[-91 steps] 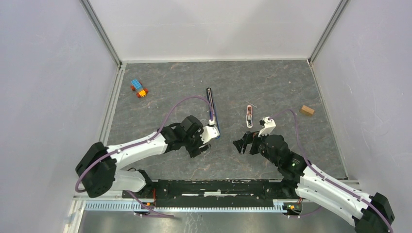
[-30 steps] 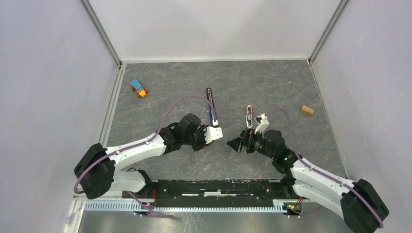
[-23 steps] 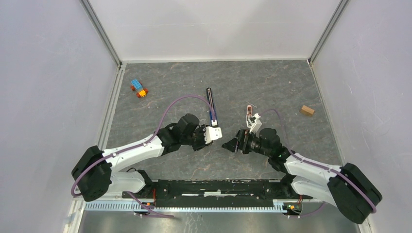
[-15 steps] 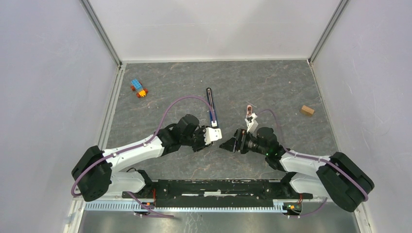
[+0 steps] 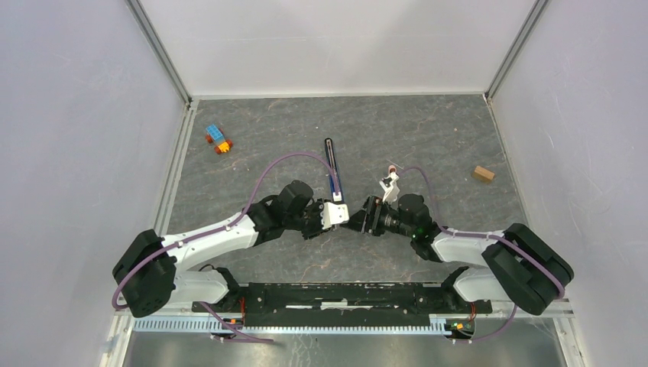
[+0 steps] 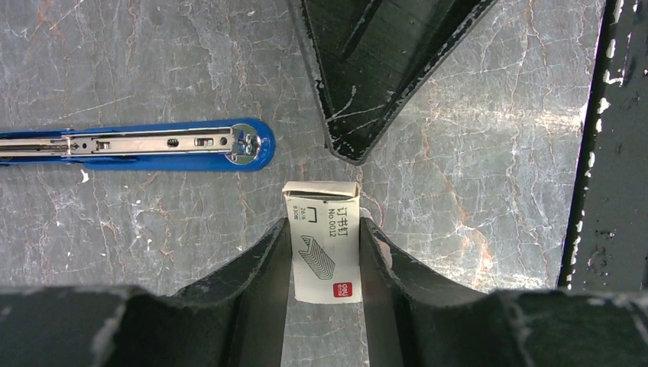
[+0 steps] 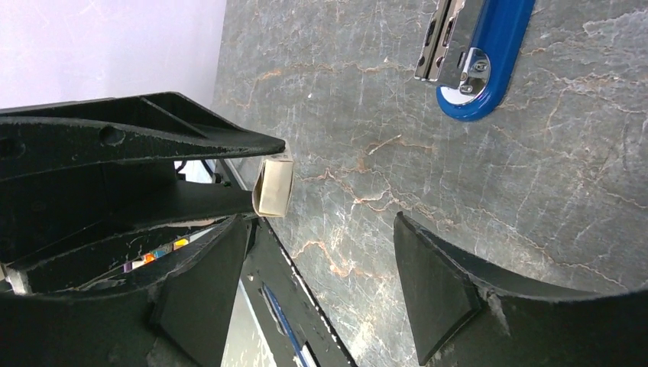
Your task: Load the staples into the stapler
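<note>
The blue stapler lies opened out flat on the table, its metal channel facing up. My left gripper is shut on a small white printed box, held just above the table right of the stapler's round end. My right gripper stands open, pointing left at that box, with its jaws close to the box's open end and nothing between them. One right finger hangs just beyond the box. The staples themselves are hidden.
Toy bricks sit at the far left. A small brown block lies at the right. A small pink-and-white piece peeks out behind my right wrist. White walls close three sides, and the black base rail runs along the near edge.
My right gripper has swung left until it nearly meets the box in my left gripper, and its jaws have narrowed somewhat. The left gripper has risen, turned and shifted a little; the stapler has stayed put.
</note>
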Controlling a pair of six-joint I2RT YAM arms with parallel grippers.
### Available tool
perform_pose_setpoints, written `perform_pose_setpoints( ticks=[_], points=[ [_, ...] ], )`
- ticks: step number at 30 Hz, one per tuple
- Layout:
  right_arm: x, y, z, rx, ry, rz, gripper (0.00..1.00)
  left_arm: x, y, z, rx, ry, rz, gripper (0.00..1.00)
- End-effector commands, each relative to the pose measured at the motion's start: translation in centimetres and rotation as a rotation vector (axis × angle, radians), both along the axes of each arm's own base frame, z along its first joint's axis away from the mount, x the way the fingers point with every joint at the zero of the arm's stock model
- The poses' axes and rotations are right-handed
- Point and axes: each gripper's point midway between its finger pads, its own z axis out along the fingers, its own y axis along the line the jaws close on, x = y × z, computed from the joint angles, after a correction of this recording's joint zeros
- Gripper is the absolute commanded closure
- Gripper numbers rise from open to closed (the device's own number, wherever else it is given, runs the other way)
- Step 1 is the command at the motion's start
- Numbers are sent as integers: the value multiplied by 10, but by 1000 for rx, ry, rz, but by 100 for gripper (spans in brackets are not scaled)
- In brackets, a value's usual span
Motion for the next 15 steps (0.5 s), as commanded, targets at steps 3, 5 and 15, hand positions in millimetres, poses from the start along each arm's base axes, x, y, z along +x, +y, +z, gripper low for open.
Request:
perform_pose_setpoints(
  ticks=[3,5,15],
  points=[
    [13,11,21,51,-49,3,24,0,-9,17,-58,-67,-59,56],
    [14,12,20,48,-49,3,24,0,-9,18,-58,-67,-60,56],
    [15,13,15,46,-34,2,26,-1,-11,18,-63,-64,-66,56]
  ],
)
